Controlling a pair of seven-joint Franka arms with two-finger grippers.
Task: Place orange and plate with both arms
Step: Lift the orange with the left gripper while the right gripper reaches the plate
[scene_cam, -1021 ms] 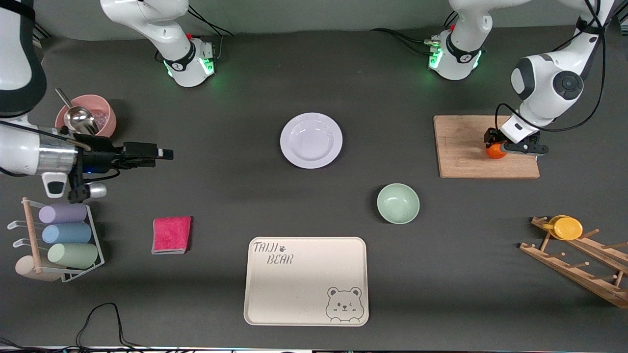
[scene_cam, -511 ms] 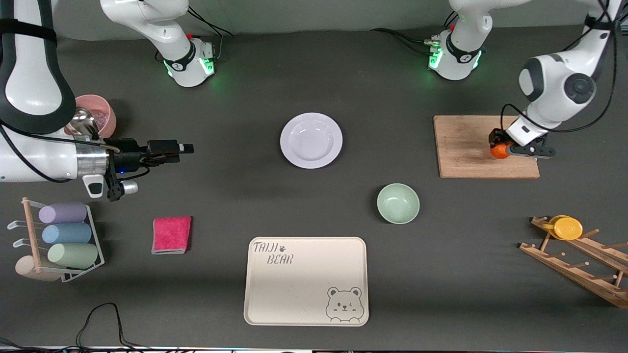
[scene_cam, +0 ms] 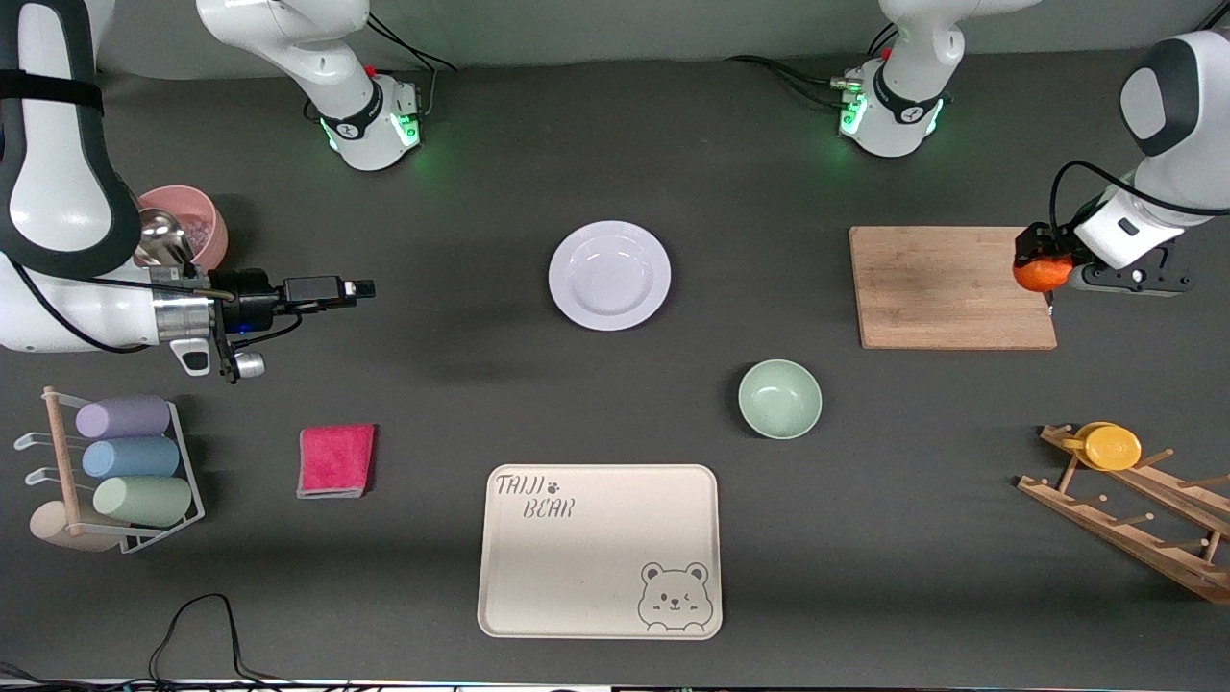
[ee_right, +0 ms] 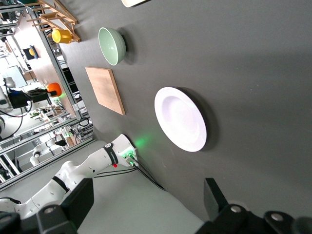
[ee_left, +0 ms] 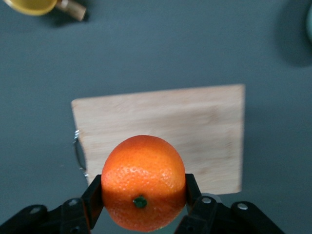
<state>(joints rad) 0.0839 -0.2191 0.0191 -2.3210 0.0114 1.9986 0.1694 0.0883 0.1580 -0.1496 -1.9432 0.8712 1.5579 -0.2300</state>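
Observation:
The orange (scene_cam: pixel 1040 274) hangs in the air over the edge of the wooden cutting board (scene_cam: pixel 947 286) at the left arm's end of the table, with my left gripper (scene_cam: pixel 1045 273) shut on it. In the left wrist view the orange (ee_left: pixel 143 183) sits between the two black fingers (ee_left: pixel 92 200) of the left gripper (ee_left: pixel 143 196), stem end showing, the board (ee_left: pixel 195 136) below. The lavender-white plate (scene_cam: pixel 609 276) lies bare at mid table. My right gripper (scene_cam: pixel 360 288) is open and empty, pointing at the plate (ee_right: pixel 180 118) from the right arm's end.
A pale green bowl (scene_cam: pixel 779 399) and a cream bear tray (scene_cam: pixel 600 551) lie nearer the front camera than the plate. A pink cloth (scene_cam: pixel 335 460), a cup rack (scene_cam: pixel 115 471) and a pink bowl (scene_cam: pixel 197 226) are at the right arm's end. A wooden rack with a yellow cup (scene_cam: pixel 1110 446) is at the left arm's end.
The left gripper has lifted the orange off the cutting board and carried it up and out past the board's edge. The right gripper advanced a little toward the plate, then held.

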